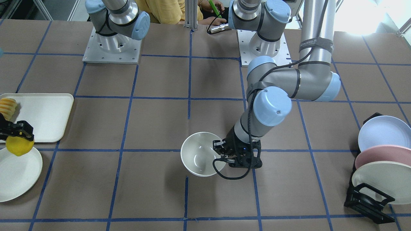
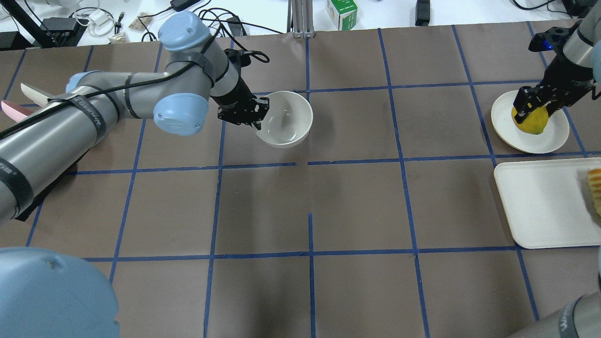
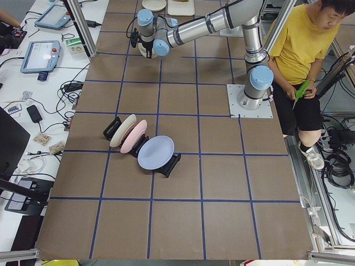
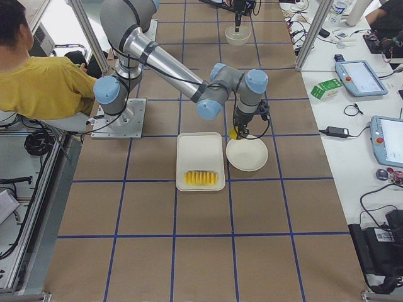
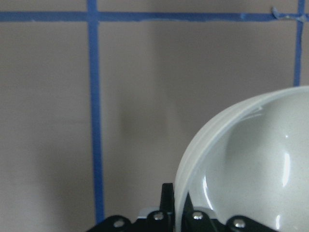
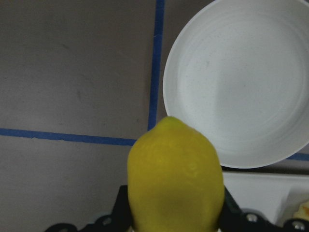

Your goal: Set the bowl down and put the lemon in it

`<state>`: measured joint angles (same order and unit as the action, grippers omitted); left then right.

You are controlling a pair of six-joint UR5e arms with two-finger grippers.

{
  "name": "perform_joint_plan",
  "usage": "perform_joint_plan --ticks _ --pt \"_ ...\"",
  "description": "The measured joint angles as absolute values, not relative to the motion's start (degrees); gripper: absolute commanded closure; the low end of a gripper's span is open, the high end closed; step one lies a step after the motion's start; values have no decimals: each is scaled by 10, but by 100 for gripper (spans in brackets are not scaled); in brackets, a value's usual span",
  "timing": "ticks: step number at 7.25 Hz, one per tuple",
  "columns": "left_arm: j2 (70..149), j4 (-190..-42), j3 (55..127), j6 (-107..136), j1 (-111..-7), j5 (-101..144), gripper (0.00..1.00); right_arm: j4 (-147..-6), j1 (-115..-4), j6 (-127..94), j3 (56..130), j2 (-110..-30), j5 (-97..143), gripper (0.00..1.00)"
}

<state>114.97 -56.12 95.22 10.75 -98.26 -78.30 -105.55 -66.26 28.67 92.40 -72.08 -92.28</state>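
Note:
The off-white bowl (image 2: 286, 119) is at the table's middle, far side from the robot; it also shows in the front view (image 1: 199, 158). My left gripper (image 2: 259, 113) is shut on its near-left rim, one finger inside and one outside, as the left wrist view shows the bowl (image 5: 251, 159). The bowl is clear of the table. My right gripper (image 2: 530, 110) is shut on the yellow lemon (image 2: 533, 121) and holds it above the left part of a flat white plate (image 2: 556, 134). The lemon (image 6: 174, 179) fills the lower right wrist view.
A white tray (image 2: 540, 206) with a ridged golden-yellow bread roll lies beside the flat plate, nearer the robot. A black rack with pastel plates (image 1: 379, 166) stands at the table's left end. Blue tape lines cross the brown table.

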Motion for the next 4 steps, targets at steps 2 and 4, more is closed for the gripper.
perform_joint_plan --ticks 2,4 --pt "1151 -542 973 150 -1019 -791 100 -1027 -700 230 924 -741 -914 100" --pt "1164 -528 986 156 -1026 -794 100 -1011 -732 188 925 -760 -878 100"
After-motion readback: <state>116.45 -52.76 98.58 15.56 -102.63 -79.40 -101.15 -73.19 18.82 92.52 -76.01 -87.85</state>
